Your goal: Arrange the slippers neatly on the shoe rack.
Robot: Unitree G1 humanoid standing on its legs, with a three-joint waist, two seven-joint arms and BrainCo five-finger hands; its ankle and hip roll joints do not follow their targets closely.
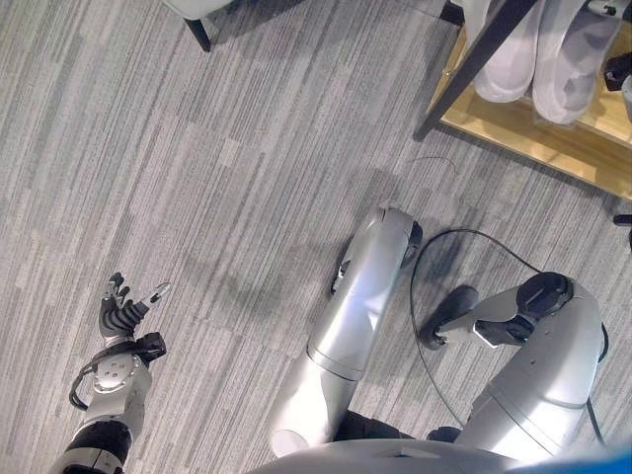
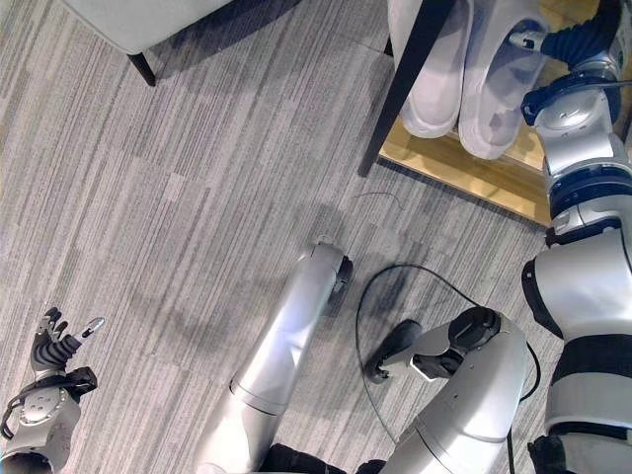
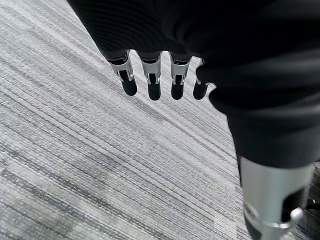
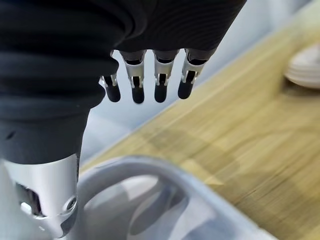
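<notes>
Two white slippers (image 2: pixel 464 74) side by side on the wooden shelf (image 2: pixel 474 173) of the shoe rack, heels toward the floor edge, touching or nearly so. Dark rack post (image 2: pixel 410 79) slanting across just in front of the left one.

Right robot hand (image 2: pixel 528 39) up at the rack, over the right slipper. Fingers (image 4: pixel 135 82) straight and loose in the wrist view, thumb apart, nothing gripped. White slipper rim (image 4: pixel 150 170) just under the palm; wooden shelf beyond it, with another pale slipper (image 4: pixel 305 67) farther along.

Left robot hand (image 1: pixel 123 311) low over grey striped carpet (image 1: pixel 227 168), well apart from the rack. Fingers (image 3: pixel 152 82) extended in a row, relaxed, holding nothing.

Pale furniture piece with a dark leg (image 2: pixel 138 64) at the far edge of the carpet.
</notes>
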